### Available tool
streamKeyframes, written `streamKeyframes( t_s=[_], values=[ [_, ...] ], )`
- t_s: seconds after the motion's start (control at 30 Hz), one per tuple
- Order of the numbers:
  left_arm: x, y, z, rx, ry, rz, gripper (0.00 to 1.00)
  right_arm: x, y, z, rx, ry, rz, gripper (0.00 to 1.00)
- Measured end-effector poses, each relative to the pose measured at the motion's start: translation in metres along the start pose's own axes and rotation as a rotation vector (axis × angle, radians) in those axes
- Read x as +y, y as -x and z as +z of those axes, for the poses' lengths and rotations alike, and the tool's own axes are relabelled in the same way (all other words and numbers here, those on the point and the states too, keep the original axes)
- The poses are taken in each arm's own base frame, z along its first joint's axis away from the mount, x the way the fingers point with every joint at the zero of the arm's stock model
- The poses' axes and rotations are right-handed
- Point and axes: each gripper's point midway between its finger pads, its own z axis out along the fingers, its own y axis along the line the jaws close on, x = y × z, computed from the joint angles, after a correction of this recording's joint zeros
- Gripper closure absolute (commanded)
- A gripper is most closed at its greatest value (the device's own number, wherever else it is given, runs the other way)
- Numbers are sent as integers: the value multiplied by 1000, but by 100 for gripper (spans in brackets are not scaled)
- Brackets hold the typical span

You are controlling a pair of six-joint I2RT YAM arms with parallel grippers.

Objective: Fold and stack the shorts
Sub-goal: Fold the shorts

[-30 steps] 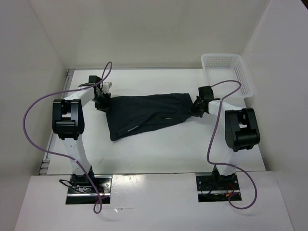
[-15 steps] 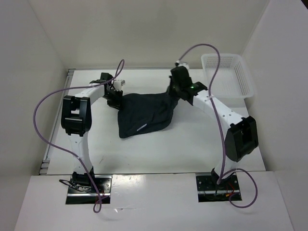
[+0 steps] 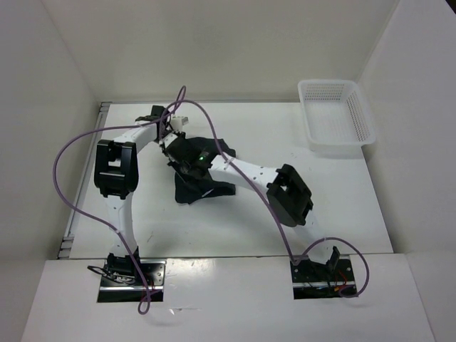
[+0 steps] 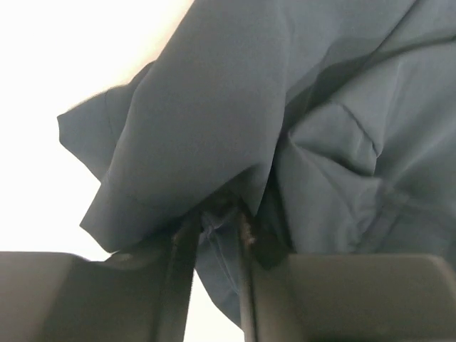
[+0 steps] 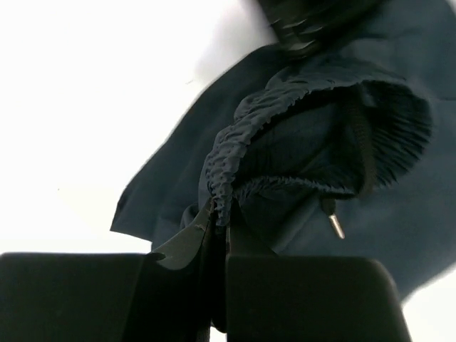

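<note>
**Dark shorts held bunched between two arms**

The dark shorts (image 3: 206, 191) are seen gathered into a heap left of centre on the white tabletop (image 3: 320, 206), well apart from the mesh basket (image 3: 335, 114) at the far right corner. The left fingers (image 4: 187, 242) are closed almost fully, with a thin fold of cloth pinched between them. The right fingers (image 5: 206, 239) are clamped on the gathered elastic waistband (image 5: 242, 135), near which a drawstring (image 5: 333, 224) with a metal tip hangs loose. In the overhead view the right arm is stretched across the garment, so that both wrists sit close together above it.

The fabric is judged light, thin and limp. No shape will be held by it, and any unsupported part can be expected to sag and crease. A firmer hold is offered by the waistband and the hems, where the cloth is doubled. No flat, squared fold is shown yet, and the garment would probably need to be spread out before being stacked.
</note>
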Motion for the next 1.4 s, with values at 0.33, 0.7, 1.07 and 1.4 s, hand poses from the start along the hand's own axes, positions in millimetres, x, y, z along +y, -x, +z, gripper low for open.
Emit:
streamKeyframes(
  t_s=[0.33,0.7,1.07,1.4],
  values=[
    [15,7,-10,-22,8,-30,34,20,11,8,-2,62,15,32],
    [85,51,-69,-179,162,-97,23,50,68,-60,-169,304,42,18],
    [-41,40,-125,-226,32,79,23,-60,-11,-82,-101,31,272,24],
    [-31,-13,-56,4,19,18,23,-64,-154,-55,217,-87,294,18]
  ],
)
